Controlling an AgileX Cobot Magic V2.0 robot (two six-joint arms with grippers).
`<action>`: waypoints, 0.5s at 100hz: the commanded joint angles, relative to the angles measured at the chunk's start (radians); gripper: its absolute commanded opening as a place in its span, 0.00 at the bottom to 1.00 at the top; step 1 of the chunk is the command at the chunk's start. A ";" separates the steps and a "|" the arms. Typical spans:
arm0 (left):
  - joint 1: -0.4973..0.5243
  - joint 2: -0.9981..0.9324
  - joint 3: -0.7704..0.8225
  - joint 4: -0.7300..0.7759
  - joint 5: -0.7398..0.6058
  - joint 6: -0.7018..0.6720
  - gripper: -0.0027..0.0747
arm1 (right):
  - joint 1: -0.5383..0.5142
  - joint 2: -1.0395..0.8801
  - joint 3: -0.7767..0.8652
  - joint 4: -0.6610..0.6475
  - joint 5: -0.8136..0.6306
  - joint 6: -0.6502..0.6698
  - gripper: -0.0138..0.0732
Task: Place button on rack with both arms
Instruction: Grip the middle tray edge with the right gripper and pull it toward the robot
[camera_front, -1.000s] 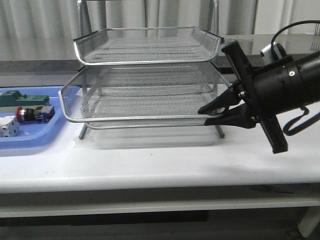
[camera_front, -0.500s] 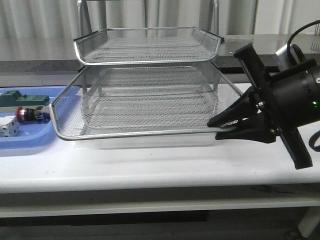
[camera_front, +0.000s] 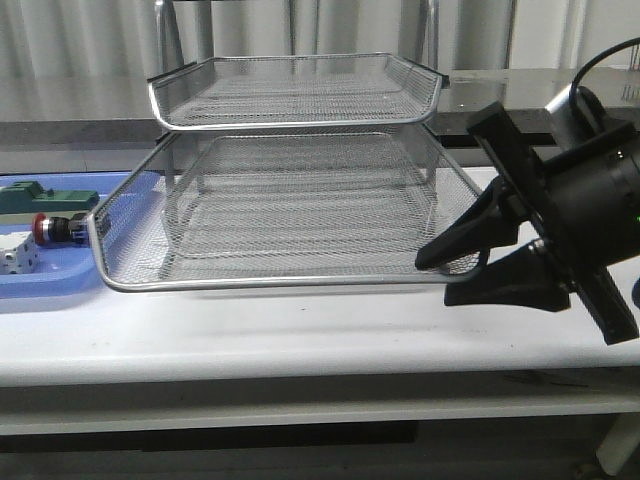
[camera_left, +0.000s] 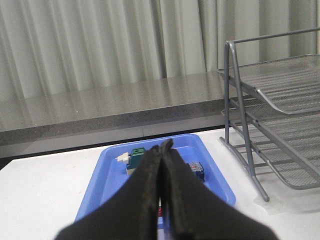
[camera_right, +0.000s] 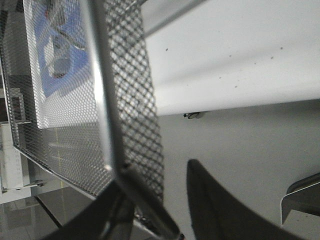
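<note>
Two grippers show, one per arm. Nearest in the front view, the right gripper (camera_front: 440, 275) stands at the front right corner of the rack's (camera_front: 290, 215) pulled-out middle tier, its jaws spread apart; the right wrist view shows one finger lying against that corner of the mesh while the other stands clear, with bare table (camera_right: 225, 45) beyond, so the gripper is open and clamps nothing. That tier juts forward well past the top tier, its chrome front rim running low across the table (camera_front: 300, 330), and its left front corner reaches over the edge of the blue tray (camera_front: 60, 285) at the far left. Seen from the front, the mesh wall there partly screens the button (camera_front: 55, 229), which lies on its side in the tray with its red cap pointing left, just beside the tier's corner. A white part (camera_front: 15, 258) sits in front of the button and a green block (camera_front: 45, 195) behind it. In the left wrist view the left gripper (camera_left: 161, 146) hangs above the tray (camera_left: 107, 172) with its fingers pressed together, holding nothing; those fingers hide most of the button, leaving a bit of its blue block (camera_left: 196, 170) in sight. Behind the rack lie a grey ledge and pale curtains (camera_front: 90, 40).
</note>
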 joint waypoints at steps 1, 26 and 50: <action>-0.002 -0.032 0.055 -0.005 -0.082 -0.012 0.01 | 0.000 -0.033 -0.008 -0.007 0.016 -0.042 0.62; -0.002 -0.032 0.055 -0.005 -0.082 -0.012 0.01 | 0.000 -0.064 -0.008 0.012 0.023 -0.074 0.64; -0.002 -0.032 0.055 -0.005 -0.082 -0.012 0.01 | 0.000 -0.172 -0.007 -0.011 0.016 -0.074 0.64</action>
